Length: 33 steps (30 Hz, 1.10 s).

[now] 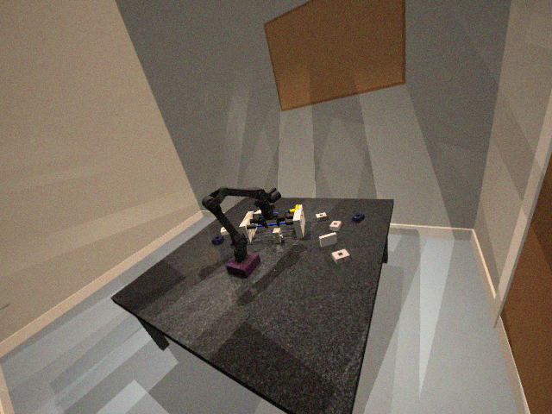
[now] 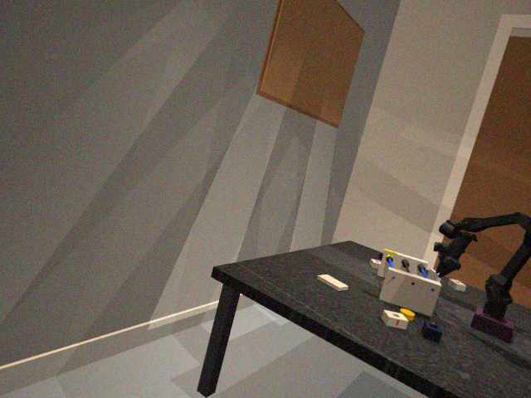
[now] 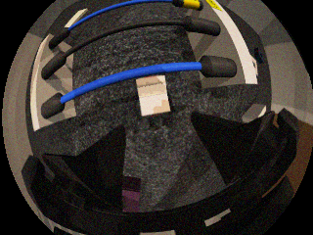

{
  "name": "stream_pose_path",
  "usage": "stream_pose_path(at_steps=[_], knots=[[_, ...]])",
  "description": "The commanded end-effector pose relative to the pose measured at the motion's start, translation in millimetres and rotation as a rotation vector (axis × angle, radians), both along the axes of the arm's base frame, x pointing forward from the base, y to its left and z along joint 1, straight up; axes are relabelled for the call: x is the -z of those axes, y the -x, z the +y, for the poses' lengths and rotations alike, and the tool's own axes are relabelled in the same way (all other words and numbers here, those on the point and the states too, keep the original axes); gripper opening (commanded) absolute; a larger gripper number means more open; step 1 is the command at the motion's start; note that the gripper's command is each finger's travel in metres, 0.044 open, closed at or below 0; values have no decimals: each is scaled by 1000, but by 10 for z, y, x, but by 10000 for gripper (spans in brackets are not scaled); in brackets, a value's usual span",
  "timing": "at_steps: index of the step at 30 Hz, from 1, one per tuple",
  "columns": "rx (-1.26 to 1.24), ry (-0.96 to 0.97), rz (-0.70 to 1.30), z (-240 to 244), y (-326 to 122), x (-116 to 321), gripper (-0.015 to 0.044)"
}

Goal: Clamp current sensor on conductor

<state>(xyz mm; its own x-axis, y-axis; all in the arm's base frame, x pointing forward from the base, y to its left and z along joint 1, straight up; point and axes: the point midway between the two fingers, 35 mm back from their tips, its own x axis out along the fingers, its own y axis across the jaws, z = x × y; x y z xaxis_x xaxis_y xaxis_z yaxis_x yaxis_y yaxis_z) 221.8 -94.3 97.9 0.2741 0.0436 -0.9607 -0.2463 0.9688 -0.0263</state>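
The open split-core sensor (image 1: 277, 229) (image 3: 154, 98) is a small whitish block standing on the table, beside and below the nearest blue conductor (image 3: 132, 71). In the exterior view I cannot make it out. The LOAD conductor is the far blue cable (image 3: 117, 6) with a yellow sleeve (image 3: 192, 4) at its end. The yellow LOAD marker (image 1: 297, 207) (image 2: 390, 251) sits on the rack's end plate (image 1: 299, 222) (image 2: 409, 291). My gripper (image 3: 158, 123) is open, pointing down over the near side of the rack, above the sensor. Nothing is between its fingers. The arrow on the sensor cannot be read.
A black cable (image 3: 122, 30) runs between the two blue ones. White blocks (image 1: 340, 255) (image 1: 327, 239) (image 2: 394, 319) and navy blocks (image 1: 358, 217) (image 1: 217, 240) (image 2: 432, 331) lie around the rack. A cream bar (image 2: 332, 283) lies beyond it, and a yellow disc (image 2: 406, 314) in front of it in the exterior view.
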Motion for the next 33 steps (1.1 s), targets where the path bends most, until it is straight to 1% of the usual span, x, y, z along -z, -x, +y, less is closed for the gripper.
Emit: stream_pose_path(at_steps=[1, 31, 33], knots=[[-5, -3, 1, 9, -16, 63, 327], [-5, -4, 0, 42, -131, 513, 327], [-8, -1, -9, 35, -134, 465, 274]])
